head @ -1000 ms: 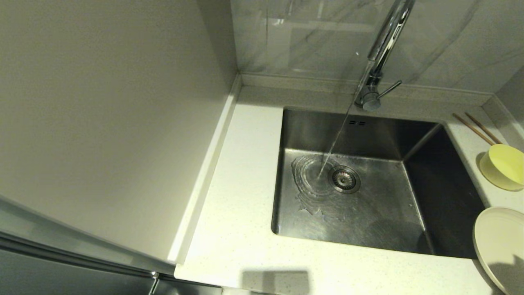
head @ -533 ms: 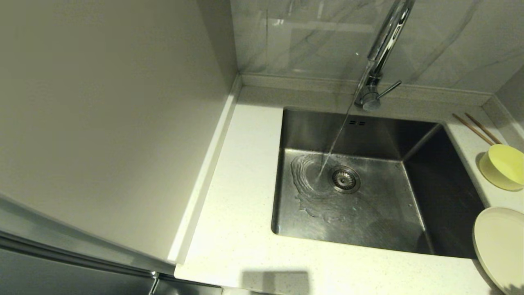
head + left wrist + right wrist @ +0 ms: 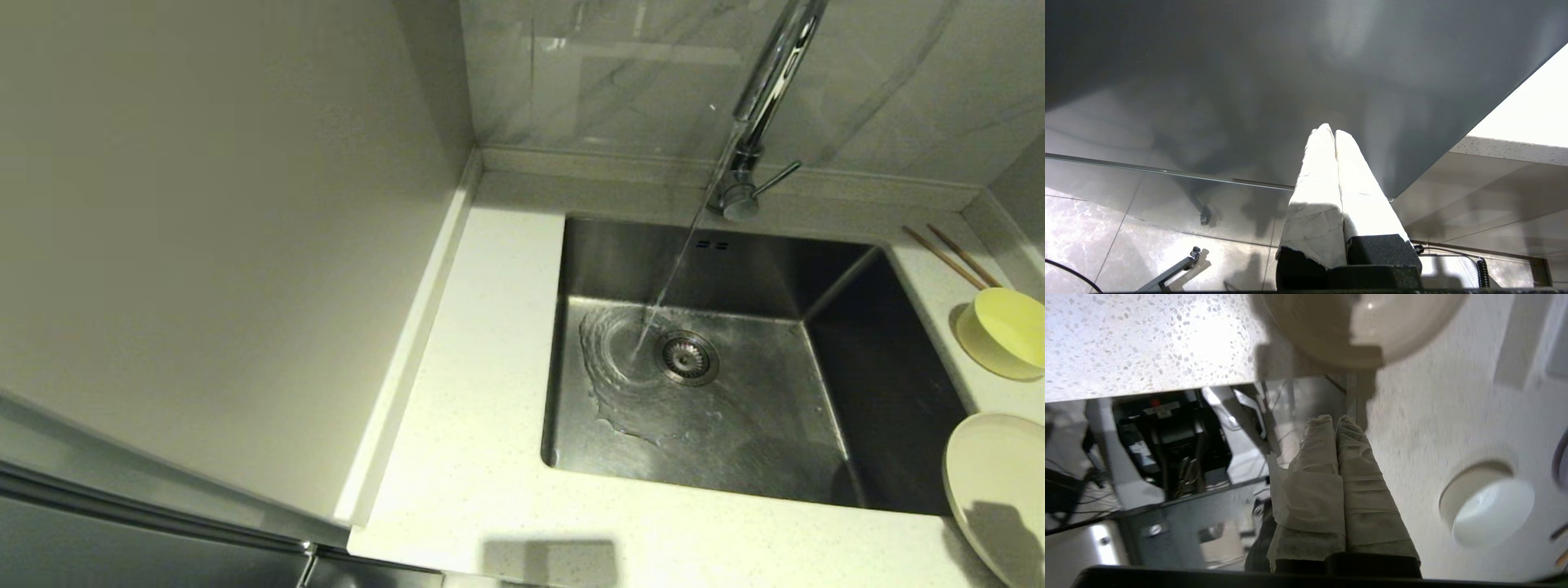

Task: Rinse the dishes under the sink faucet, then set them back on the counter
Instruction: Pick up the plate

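Water runs from the sink faucet (image 3: 767, 98) into the sink (image 3: 890, 384) and lands beside the drain strainer (image 3: 687, 357). On the counter (image 3: 490, 384) to the right of the basin lie the dishes: the cream plate (image 3: 992, 478) nearest me, the yellow-green bowl (image 3: 1004, 331) behind it, and two chopsticks (image 3: 951, 257) at the back. Neither gripper shows in the head view. My right gripper (image 3: 1336, 418) is shut on nothing, above counter height in front of the counter edge, with the plate (image 3: 1331, 330) just ahead. My left gripper (image 3: 1334, 130) is shut and empty, parked above counter height.
A tall grey cabinet panel (image 3: 212, 245) rises along the counter's left side, and the left gripper points at its front (image 3: 1290, 73). A grey marbled wall (image 3: 620, 73) stands behind the faucet. A white surface with a round knob (image 3: 1490, 506) lies right of the right gripper.
A dark shadow on the plate's near edge has shifted and grown. The water patch on the sink floor has spread a little. The dishes have not moved.
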Motion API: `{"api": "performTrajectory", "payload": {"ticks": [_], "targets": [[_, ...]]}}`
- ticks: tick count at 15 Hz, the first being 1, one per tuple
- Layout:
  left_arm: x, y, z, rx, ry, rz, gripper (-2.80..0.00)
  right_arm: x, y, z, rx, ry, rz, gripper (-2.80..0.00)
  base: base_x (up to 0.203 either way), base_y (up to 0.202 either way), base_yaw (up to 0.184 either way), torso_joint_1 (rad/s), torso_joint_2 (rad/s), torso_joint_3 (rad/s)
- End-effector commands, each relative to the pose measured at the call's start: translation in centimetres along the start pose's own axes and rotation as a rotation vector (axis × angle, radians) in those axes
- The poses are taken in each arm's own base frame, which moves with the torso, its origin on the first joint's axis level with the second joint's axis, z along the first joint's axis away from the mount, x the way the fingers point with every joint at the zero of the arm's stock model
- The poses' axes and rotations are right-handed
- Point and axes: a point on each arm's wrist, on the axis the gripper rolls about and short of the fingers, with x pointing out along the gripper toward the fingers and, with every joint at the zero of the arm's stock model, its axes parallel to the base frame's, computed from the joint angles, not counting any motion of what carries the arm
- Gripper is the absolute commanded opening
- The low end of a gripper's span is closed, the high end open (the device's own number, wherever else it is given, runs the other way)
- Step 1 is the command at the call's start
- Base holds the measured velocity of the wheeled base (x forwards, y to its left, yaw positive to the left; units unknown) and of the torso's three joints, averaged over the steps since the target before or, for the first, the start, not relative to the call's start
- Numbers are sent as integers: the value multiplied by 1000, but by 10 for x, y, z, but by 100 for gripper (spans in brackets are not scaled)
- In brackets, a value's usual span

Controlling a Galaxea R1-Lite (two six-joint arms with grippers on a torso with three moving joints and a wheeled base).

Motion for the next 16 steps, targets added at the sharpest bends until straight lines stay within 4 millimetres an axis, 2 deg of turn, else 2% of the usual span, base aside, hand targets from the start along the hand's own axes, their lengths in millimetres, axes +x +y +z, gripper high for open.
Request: {"api": "performTrajectory", "payload": {"ticks": [1, 3, 5, 6, 8, 13, 16], "targets": [[0, 0, 0, -1, -2, 2, -280, 24, 6, -2, -79, 9, 7, -280, 0, 0, 0, 0, 0, 0], [0, 0, 0, -1, -2, 2, -280, 39, 11, 0, -123, -26, 12, -280, 0, 0, 0, 0, 0, 0], [0, 0, 0, -1, -2, 2, -280, 46, 15, 1, -158, -51, 1, -280, 0, 0, 0, 0, 0, 0], [0, 0, 0, -1, -2, 2, -280, 48, 17, 3, -166, -51, 3, 0, 0, 0, 0, 0, 0, 0], [0, 0, 0, -1, -2, 2, -280, 53, 20, 9, -172, -39, 0, 0, 0, 0, 0, 0, 0, 0], [0, 0, 0, -1, -2, 2, -280, 75, 36, 44, -126, -89, -14, 0, 0, 0, 0, 0, 0, 0], [0, 0, 0, -1, -2, 2, -280, 85, 56, 52, -116, -86, -19, 0, 0, 0, 0, 0, 0, 0]]}}
